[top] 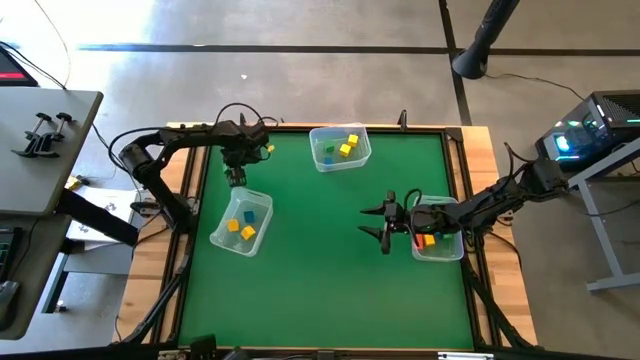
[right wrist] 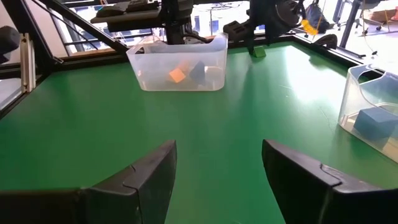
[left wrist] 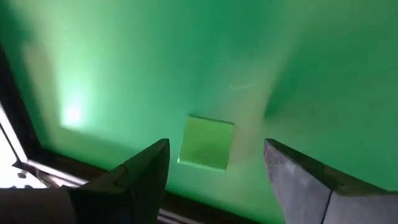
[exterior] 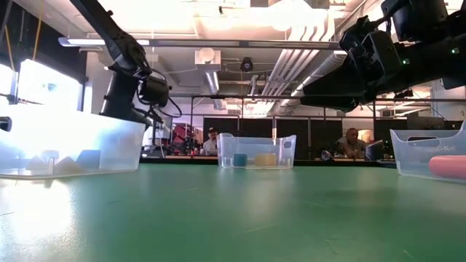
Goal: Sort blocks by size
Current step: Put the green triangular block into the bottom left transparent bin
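Observation:
A small green block (left wrist: 206,144) lies flat on the green mat near the table's far left edge, and it also shows in the right wrist view as the green block (right wrist: 259,52). My left gripper (left wrist: 216,148) hangs over it, pointing steeply down and open, one finger on each side and clear of it. In the high view my left gripper (top: 236,178) stands just beyond the left bin (top: 242,222) and hides the block. My right gripper (top: 385,222) waits open over the mat beside the right bin (top: 437,232), nothing between its fingers (right wrist: 155,168).
Three clear bins stand on the mat. The left bin holds yellow and blue blocks, the far bin (top: 340,147) yellow, green and blue ones, the right bin red and yellow ones. The mat's dark frame (left wrist: 18,124) runs close by the left gripper. People sit in the room behind (exterior: 354,142).

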`<act>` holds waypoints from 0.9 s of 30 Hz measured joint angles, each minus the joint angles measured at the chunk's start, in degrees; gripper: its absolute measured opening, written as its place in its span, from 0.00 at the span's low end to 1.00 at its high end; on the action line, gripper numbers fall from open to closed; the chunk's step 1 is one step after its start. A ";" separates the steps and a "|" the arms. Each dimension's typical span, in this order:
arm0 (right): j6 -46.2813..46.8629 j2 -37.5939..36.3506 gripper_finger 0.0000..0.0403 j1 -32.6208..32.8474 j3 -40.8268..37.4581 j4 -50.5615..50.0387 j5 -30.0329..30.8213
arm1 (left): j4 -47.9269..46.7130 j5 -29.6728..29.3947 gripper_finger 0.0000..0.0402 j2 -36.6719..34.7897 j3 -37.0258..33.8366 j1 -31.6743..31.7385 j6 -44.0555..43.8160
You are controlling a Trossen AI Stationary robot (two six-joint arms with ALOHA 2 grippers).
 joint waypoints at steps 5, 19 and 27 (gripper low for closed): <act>0.00 0.00 0.58 0.00 0.00 -0.02 -0.02 | 3.42 -2.33 0.61 0.02 -2.16 0.00 0.87; 0.04 0.00 0.58 0.00 0.00 -0.04 -0.06 | 4.67 -2.37 0.59 -0.24 -6.03 1.99 4.72; 0.02 0.02 0.58 0.00 0.00 -0.06 -0.09 | 5.93 -1.11 0.46 -0.17 -6.20 2.15 7.65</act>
